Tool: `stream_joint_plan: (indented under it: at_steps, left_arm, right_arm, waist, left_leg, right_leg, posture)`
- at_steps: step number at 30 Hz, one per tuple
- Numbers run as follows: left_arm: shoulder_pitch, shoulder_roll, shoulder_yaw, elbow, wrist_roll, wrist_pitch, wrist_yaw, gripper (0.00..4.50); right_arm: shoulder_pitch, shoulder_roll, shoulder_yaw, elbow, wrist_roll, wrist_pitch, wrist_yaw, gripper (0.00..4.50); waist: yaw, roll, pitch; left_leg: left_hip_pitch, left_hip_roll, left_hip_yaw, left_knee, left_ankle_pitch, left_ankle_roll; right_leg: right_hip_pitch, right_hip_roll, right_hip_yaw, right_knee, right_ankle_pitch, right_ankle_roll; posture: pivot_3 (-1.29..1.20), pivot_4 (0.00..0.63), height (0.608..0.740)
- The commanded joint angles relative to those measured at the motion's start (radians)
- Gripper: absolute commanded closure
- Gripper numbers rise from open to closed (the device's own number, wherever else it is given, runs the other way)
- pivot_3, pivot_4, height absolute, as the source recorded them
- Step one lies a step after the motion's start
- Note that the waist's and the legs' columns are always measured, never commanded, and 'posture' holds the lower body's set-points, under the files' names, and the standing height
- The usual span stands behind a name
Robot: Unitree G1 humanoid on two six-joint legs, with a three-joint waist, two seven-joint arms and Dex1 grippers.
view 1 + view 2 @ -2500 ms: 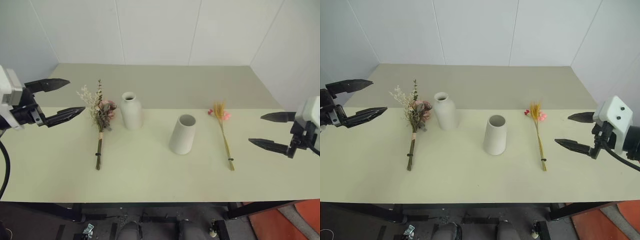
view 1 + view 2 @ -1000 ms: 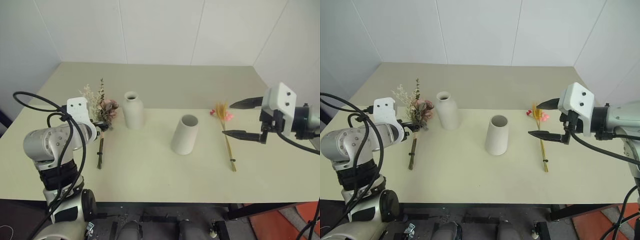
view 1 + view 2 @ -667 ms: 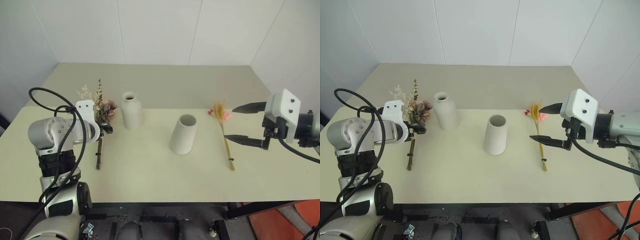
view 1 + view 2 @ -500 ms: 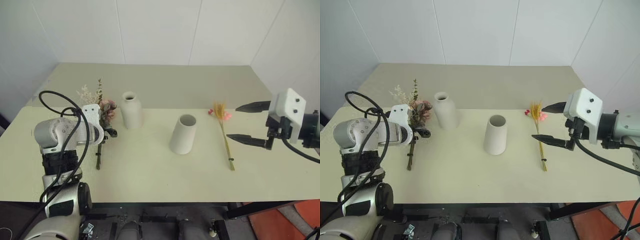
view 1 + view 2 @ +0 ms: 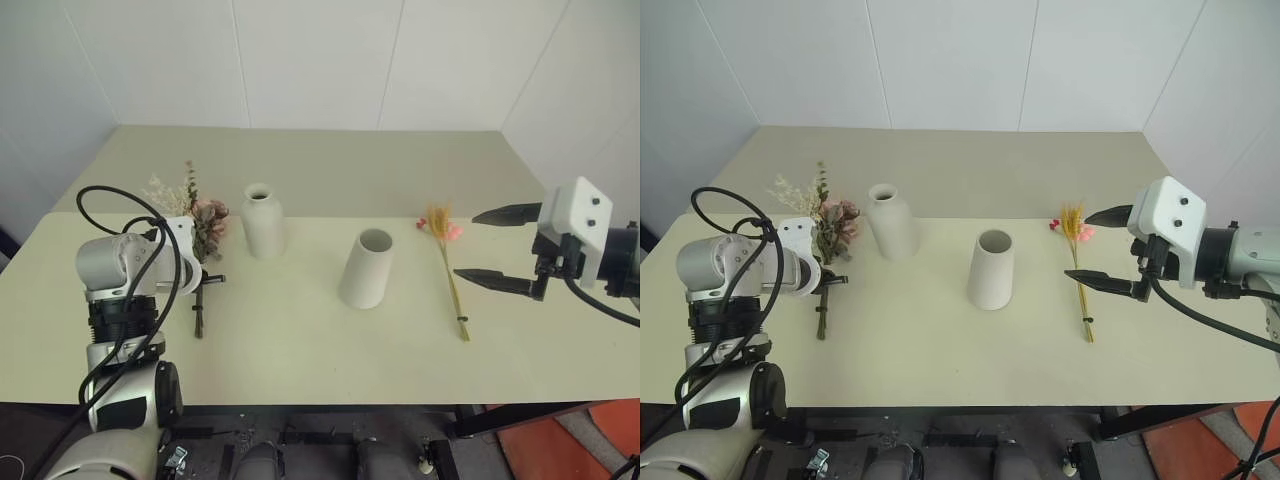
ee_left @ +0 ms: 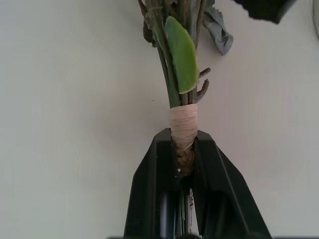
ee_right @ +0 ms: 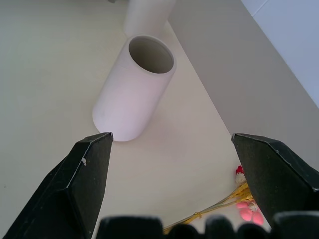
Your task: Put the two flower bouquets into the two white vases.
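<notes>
Spreading under everything, the pale green table (image 5: 300,340) carries all four task things, and the wide-mouthed cylinder vase (image 5: 366,268) near its middle serves as landmark. Left of that vase stands the bottle-shaped vase (image 5: 263,220), and further left again lies the full rose bouquet (image 5: 200,240), blooms toward the far edge, stems toward the near edge. Right of the cylinder vase lies the slim wheat stalk (image 5: 449,270), pink blossoms at its far end.

The step in hand looks like the pickup of the rose bouquet. The left gripper (image 6: 182,149) is clamped tight on its stems, the black fingers (image 6: 154,189) pinching the beige wrap that binds them. The bunch appears to rest on the table, not yet lifted. The next move likely calls for raising it, tipping the stems downward and steering them to one of the vase mouths; the full bunch would probably suit the wide cylinder better than the narrow neck.

The right gripper (image 5: 487,248) hangs right of the wheat stalk, above the table, jaws spread wide and holding nothing.
</notes>
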State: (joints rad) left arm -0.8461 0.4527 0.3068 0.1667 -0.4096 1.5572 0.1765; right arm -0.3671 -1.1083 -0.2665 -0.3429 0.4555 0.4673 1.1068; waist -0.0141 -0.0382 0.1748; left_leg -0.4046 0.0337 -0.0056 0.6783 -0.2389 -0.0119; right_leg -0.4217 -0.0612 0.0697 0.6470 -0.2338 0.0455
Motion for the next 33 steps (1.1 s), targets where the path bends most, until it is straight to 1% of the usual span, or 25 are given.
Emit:
stream_joint_plan:
  at_steps: [1,2,4,5,7,9,11,12,13,16,18,19,21,25,29,31,33]
  left_arm:
    - [-0.025,0.002,0.020,-0.033,0.051,-0.119,-0.011,4.39]
    - [-0.033,-0.005,0.035,-0.033,0.062,-0.144,-0.005,4.39]
    - [-0.072,-0.031,0.120,-0.030,0.071,-0.307,0.026,4.39]
    - [-0.102,-0.050,0.183,-0.021,0.057,-0.403,0.041,4.39]
    - [-0.203,-0.077,0.330,0.045,0.010,-0.617,0.096,4.39]
    - [-0.275,-0.069,0.398,0.142,-0.004,-0.810,0.103,4.39]
    - [-0.304,-0.062,0.398,0.217,0.001,-0.990,0.042,4.39]
    - [-0.333,-0.064,0.410,0.262,-0.019,-1.051,0.016,4.39]
    - [-0.358,-0.069,0.427,0.299,-0.045,-1.100,-0.005,4.39]
    - [-0.400,-0.121,0.477,0.370,-0.151,-1.304,-0.151,4.39]
    - [-0.413,-0.166,0.510,0.400,-0.239,-1.405,-0.267,4.39]
    - [-0.416,-0.181,0.521,0.412,-0.276,-1.438,-0.316,4.39]
    - [-0.405,-0.196,0.489,0.453,-0.296,-1.444,-0.398,4.39]
    - [-0.405,-0.193,0.457,0.537,-0.362,-1.375,-0.528,4.39]
    - [-0.413,-0.168,0.377,0.618,-0.315,-1.368,-0.629,4.39]
    - [-0.424,-0.153,0.360,0.660,-0.318,-1.354,-0.667,4.39]
    - [-0.433,-0.137,0.312,0.705,-0.273,-1.391,-0.710,4.39]
  right_arm:
    - [-0.010,-0.007,-0.036,-0.004,0.010,-0.005,-0.011,0.00]
    - [-0.010,-0.007,-0.036,-0.003,0.010,-0.006,-0.010,0.00]
    - [-0.009,-0.008,-0.037,0.001,0.007,-0.010,-0.010,0.00]
    - [-0.009,-0.009,-0.038,0.003,0.006,-0.012,-0.009,0.00]
    - [-0.010,-0.011,-0.040,0.005,0.003,-0.015,-0.010,0.00]
    - [-0.011,-0.008,-0.042,0.005,-0.001,-0.026,-0.013,0.00]
    - [-0.007,-0.004,-0.046,0.001,-0.001,-0.032,-0.016,0.00]
    - [-0.002,-0.003,-0.049,-0.004,0.001,-0.030,-0.017,0.00]
    - [0.004,-0.003,-0.053,-0.010,0.003,-0.028,-0.019,0.00]
    - [0.026,0.001,-0.069,-0.031,0.005,-0.019,-0.033,0.00]
    - [0.047,0.002,-0.087,-0.049,0.008,-0.010,-0.044,0.00]
    - [0.054,0.002,-0.094,-0.056,0.010,-0.007,-0.048,0.00]
    - [0.077,0.001,-0.118,-0.077,0.016,0.005,-0.060,0.00]
    - [0.123,0.002,-0.158,-0.116,0.019,0.023,-0.075,0.00]
    - [0.156,0.012,-0.192,-0.151,0.026,0.042,-0.094,0.00]
    - [0.164,0.021,-0.205,-0.165,0.035,0.049,-0.103,0.00]
    - [0.173,0.023,-0.213,-0.175,0.035,0.053,-0.110,0.00]
  waist:
    - [0.000,0.000,0.000]
    - [0.001,0.000,0.000]
    - [0.002,0.000,0.000]
    - [0.003,-0.001,0.001]
    - [0.004,-0.003,0.002]
    - [0.005,-0.003,0.002]
    - [0.000,-0.002,0.001]
    - [0.001,-0.001,0.001]
    - [0.003,-0.002,0.001]
    - [0.014,-0.002,0.001]
    - [0.020,-0.002,0.001]
    - [0.021,-0.002,0.001]
    - [0.023,-0.002,0.001]
    - [0.021,-0.002,0.001]
    - [0.017,-0.002,0.001]
    - [0.012,-0.002,0.001]
    - [0.007,-0.002,0.001]
  left_leg:
    - [0.000,0.000,0.000,0.000,0.000,0.000]
    - [0.000,0.000,0.000,0.000,0.000,0.000]
    - [0.000,0.000,0.000,0.000,0.000,0.000]
    - [-0.001,0.000,0.000,0.000,0.000,0.000]
    - [-0.001,0.000,0.000,0.000,0.000,0.000]
    - [-0.002,0.000,0.000,0.000,0.000,0.000]
    - [-0.001,0.000,0.001,-0.001,0.000,0.000]
    - [-0.001,0.000,0.002,-0.001,0.000,0.000]
    - [0.000,0.000,0.002,-0.001,0.000,0.000]
    - [-0.001,0.000,0.002,-0.001,0.000,0.000]
    - [-0.003,0.000,0.002,0.000,0.000,0.000]
    - [-0.003,0.000,0.002,0.000,0.000,0.000]
    - [-0.003,0.000,0.002,0.000,0.000,0.000]
    - [-0.003,0.000,0.002,0.000,0.000,0.000]
    - [-0.002,0.000,0.002,0.001,0.000,0.000]
    - [-0.002,0.000,0.002,0.000,0.000,0.000]
    - [-0.002,0.000,0.002,0.000,0.000,0.000]
  right_leg:
    - [0.000,0.000,0.000,0.000,0.000,0.000]
    - [0.000,0.000,0.000,0.000,0.000,0.000]
    - [0.000,0.000,0.000,0.000,0.000,0.000]
    - [0.000,0.000,0.000,0.000,0.000,0.000]
    - [-0.001,0.000,-0.001,0.000,0.000,0.000]
    - [-0.001,-0.001,-0.001,-0.001,0.000,0.000]
    - [0.000,-0.001,0.000,-0.003,0.001,0.000]
    - [0.000,-0.001,0.000,-0.003,0.001,0.000]
    - [0.000,-0.002,0.001,-0.003,0.000,0.000]
    - [0.000,-0.002,-0.001,-0.003,0.001,0.001]
    - [0.000,-0.002,-0.001,-0.004,0.001,0.001]
    - [0.000,-0.002,-0.001,-0.005,0.001,0.002]
    - [0.000,-0.002,-0.001,-0.005,0.001,0.002]
    - [0.000,-0.001,-0.001,-0.005,0.001,0.002]
    - [0.001,-0.001,-0.001,-0.005,0.001,0.002]
    - [0.001,0.000,-0.001,-0.005,0.001,0.002]
    - [0.001,0.000,-0.001,-0.005,0.001,0.002]
  posture:
    - [0.00,0.150,0.740]
    - [0.00,0.150,0.740]
    - [0.00,0.150,0.740]
    - [0.00,0.150,0.740]
    - [0.00,0.150,0.740]
    - [0.00,0.150,0.740]
    - [0.00,0.150,0.740]
    - [0.00,0.150,0.740]
    - [0.00,0.150,0.740]
    - [0.00,0.150,0.740]
    - [0.00,0.150,0.740]
    - [0.00,0.150,0.740]
    - [0.00,0.150,0.740]
    - [0.00,0.150,0.740]
    - [0.00,0.150,0.740]
    - [0.00,0.150,0.740]
    - [0.00,0.150,0.740]
